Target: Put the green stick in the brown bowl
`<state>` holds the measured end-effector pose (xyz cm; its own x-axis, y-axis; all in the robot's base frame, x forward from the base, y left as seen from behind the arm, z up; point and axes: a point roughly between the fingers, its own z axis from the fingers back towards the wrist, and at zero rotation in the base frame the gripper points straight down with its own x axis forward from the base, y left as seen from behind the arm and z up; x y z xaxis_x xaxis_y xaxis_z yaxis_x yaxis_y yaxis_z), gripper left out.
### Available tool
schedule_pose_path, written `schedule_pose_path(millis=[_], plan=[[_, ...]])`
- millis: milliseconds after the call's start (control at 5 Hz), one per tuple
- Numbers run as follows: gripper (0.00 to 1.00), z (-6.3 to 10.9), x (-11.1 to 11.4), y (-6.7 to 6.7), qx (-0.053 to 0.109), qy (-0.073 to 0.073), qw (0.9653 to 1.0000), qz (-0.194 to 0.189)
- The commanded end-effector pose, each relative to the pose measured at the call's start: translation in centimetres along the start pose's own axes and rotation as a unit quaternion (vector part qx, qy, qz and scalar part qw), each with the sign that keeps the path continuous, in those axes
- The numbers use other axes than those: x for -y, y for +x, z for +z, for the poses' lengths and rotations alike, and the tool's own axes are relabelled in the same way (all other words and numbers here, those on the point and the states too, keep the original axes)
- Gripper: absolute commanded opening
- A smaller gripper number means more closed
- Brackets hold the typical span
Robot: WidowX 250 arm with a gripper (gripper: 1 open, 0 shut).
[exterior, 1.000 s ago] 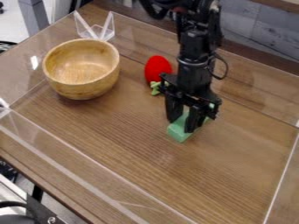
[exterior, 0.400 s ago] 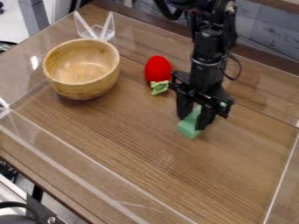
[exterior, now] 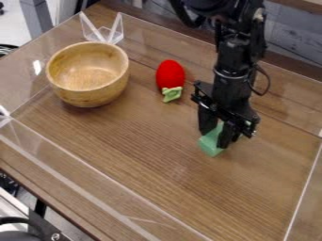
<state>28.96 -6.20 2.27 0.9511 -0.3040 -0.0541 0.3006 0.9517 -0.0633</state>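
Observation:
The green stick (exterior: 212, 145), a small light-green block, sits between the fingers of my gripper (exterior: 220, 137) at the right middle of the wooden table. The black gripper points straight down and is shut on the stick, whose lower end shows below the fingers, close to the tabletop; I cannot tell whether it touches the wood. The brown bowl (exterior: 88, 73), round, wooden and with nothing in it, stands at the far left, well away from the gripper.
A red strawberry-like toy (exterior: 170, 77) with green leaves lies between the bowl and the gripper. Clear plastic walls (exterior: 101, 28) ring the wooden table (exterior: 126, 160), with a low front wall near the bottom edge.
The gripper has carried the green stick to the right and slightly toward the front, farther from the bowl. Bowl and red toy have not moved.

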Motion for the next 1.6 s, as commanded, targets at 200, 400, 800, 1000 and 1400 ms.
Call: schedule_pose_path(millis=[200, 400, 800, 1000, 1400], plan=[[0.00, -1.1, 0.4, -1.1, -0.007, -0.007, 0.9999, -0.006], [0.00, -1.3, 0.1, -1.5, -0.005, -0.010, 0.9995, 0.029], [0.00, -1.5, 0.3, -1.4, -0.004, -0.014, 0.9964, 0.083], [0.00, 0.6, 0.6, -1.9, 0.014, -0.014, 0.9963, 0.084], [0.00, 5.5, 0.7, -1.9, 0.063, -0.004, 0.9934, 0.096]])
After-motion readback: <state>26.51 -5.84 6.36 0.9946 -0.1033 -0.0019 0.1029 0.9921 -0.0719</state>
